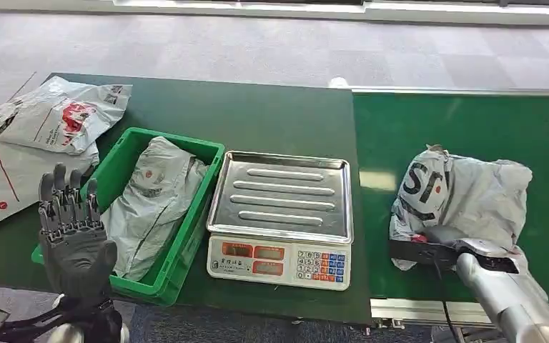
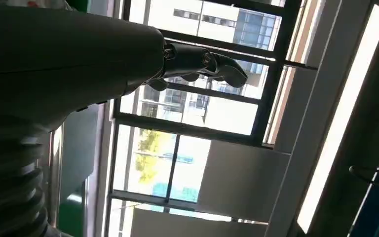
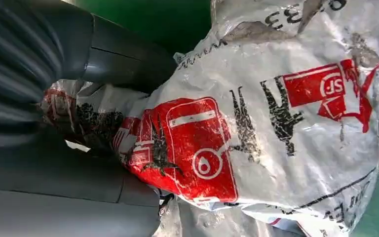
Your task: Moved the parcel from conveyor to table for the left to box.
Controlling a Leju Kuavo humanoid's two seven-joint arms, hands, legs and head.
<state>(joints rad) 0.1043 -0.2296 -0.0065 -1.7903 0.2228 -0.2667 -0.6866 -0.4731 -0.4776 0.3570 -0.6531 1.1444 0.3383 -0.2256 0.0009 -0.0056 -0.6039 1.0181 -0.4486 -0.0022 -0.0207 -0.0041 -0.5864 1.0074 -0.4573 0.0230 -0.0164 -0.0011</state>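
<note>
Two grey mailer bags [image 1: 32, 139] are lying at the far left of the dark green desk [image 1: 271, 118], one overlapping the other, both printed in red. My left robot hand [image 1: 71, 221] is hovering upright near the desk's front left corner, just beside the green crate [image 1: 186, 236], with its fingers [image 1: 61, 187] spread apart and pointing up, gripping nothing; in the left wrist view the same robot hand [image 2: 205, 61] is showing against windows, fingertips lightly bent, nothing between them. Inside the crate a crumpled grey parcel bag [image 1: 150, 204] is lying lengthwise, taking up most of the space. Just to the right of the crate an electronic scale [image 1: 280, 263] is sitting with its ribbed steel pan [image 1: 282, 194] bare and its keypad facing me. Further right the lighter green conveyor belt [image 1: 472, 128] is adjoining the desk. The parcel [image 1: 465, 193], a wrinkled grey bag with black lettering and red print, is resting on the belt, a short way from the desk. My right robot hand [image 1: 429, 246] is gripping the parcel's near edge; in the right wrist view the robot hand [image 3: 84, 148] is holding the bunched plastic of the parcel [image 3: 276, 128] between its fingers.
</note>
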